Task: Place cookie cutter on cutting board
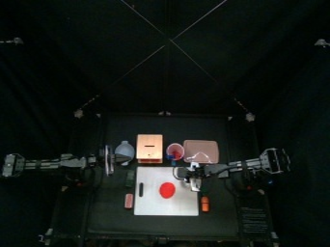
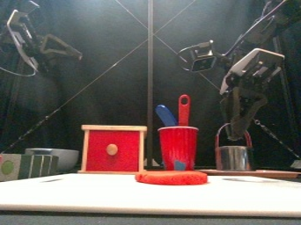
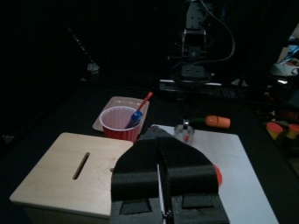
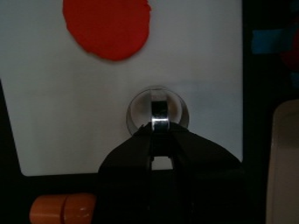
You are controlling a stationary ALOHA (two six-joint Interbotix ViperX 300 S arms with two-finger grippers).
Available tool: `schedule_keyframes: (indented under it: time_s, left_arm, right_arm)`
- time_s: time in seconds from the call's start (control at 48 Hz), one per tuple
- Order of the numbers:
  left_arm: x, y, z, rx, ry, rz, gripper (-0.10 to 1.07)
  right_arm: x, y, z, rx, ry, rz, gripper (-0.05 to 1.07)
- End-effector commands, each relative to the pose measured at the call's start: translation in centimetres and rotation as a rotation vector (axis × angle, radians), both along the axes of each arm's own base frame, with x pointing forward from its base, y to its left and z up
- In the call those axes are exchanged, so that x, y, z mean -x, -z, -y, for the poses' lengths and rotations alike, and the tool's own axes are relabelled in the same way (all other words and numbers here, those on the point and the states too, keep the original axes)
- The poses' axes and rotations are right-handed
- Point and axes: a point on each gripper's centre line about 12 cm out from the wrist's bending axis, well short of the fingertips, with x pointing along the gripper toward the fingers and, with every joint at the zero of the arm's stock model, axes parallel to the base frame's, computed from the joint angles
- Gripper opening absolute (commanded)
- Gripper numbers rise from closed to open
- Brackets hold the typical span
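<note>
The cookie cutter (image 4: 158,107) is a round metal ring with a handle across its top. My right gripper (image 4: 158,124) is shut on that handle. It holds the cutter (image 2: 234,156) upright, low over the right part of the white cutting board (image 1: 154,203). I cannot tell whether the cutter touches the board. A flat red disc (image 1: 168,189) lies in the board's middle, to the left of the cutter. My left gripper (image 3: 160,168) rests shut and empty over the table's left side, by the wooden block (image 1: 150,150).
Behind the board stand a red cup (image 2: 179,145) holding a blue and a red utensil, and a pinkish tray (image 1: 203,150). Small orange pieces lie at the board's left edge (image 1: 127,200) and near its right front corner (image 1: 206,204).
</note>
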Motion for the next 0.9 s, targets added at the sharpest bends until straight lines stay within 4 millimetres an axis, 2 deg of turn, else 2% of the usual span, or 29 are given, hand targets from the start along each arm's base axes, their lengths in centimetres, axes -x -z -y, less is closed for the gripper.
schedule_keyframes:
  time_s: [0.0,0.875]
  left_arm:
    - [-0.19,-0.49,0.02,0.001,0.002,0.016,0.0]
    - [-0.16,-0.32,0.12,0.003,0.007,0.013,0.0]
  right_arm:
    - [-0.7,-0.89,0.01,-0.004,0.005,0.034,0.51]
    - [-1.02,-0.63,0.35,0.039,-0.022,0.0,0.51]
